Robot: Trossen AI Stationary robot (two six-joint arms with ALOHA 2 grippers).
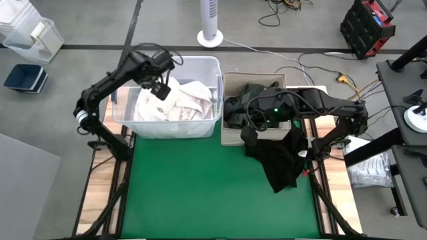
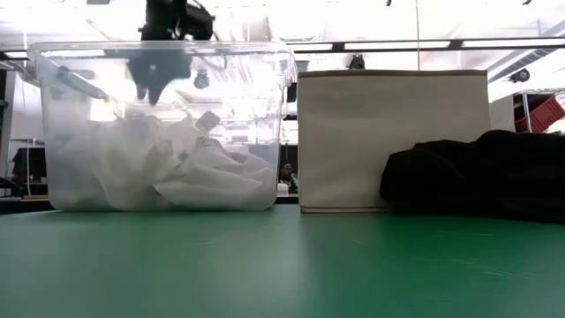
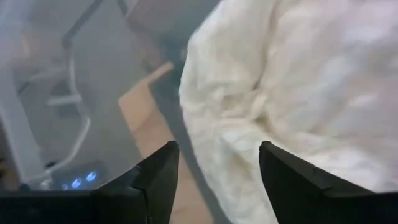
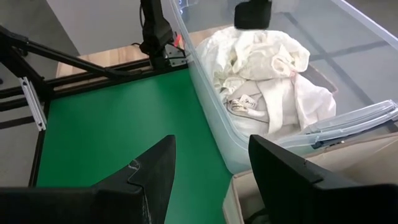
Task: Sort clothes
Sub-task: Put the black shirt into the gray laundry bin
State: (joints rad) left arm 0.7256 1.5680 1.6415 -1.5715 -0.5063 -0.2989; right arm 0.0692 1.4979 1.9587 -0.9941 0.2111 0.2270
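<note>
A flat green mat [image 1: 200, 193] covers the middle of the wooden table [image 1: 100, 183], whose pale boards show along both sides; the table stands on a grey floor [image 1: 60, 113] with a white pedestal fan [image 1: 210, 27], loose cables, a red and black tool case [image 1: 367, 27] and clear storage boxes [image 1: 30, 33] beyond its far edge. At the back of the mat sit a clear plastic bin [image 1: 200, 67] and, just beside it, a beige fabric box [image 1: 230, 137]. The left claw [image 1: 159, 88] hangs inside the clear bin with its fingers spread and nothing between them; the crumpled white and cream garments [image 1: 177, 103] lie heaped directly beneath and ahead of it, covering part of the bin's floor. The right claw [image 1: 248, 130] is over the beige box's near edge; seen from its wrist its fingers [image 4: 155, 171] stand apart with the green mat and a corner of the clear bin between them. Dark green and black clothes [image 1: 250, 93] fill the box behind that claw; a black garment [image 1: 283, 160] lies in a loose heap on the mat just beside it, against the front right corner of the box. From table height the bright ceiling lights and room clutter show behind the bins.
</note>
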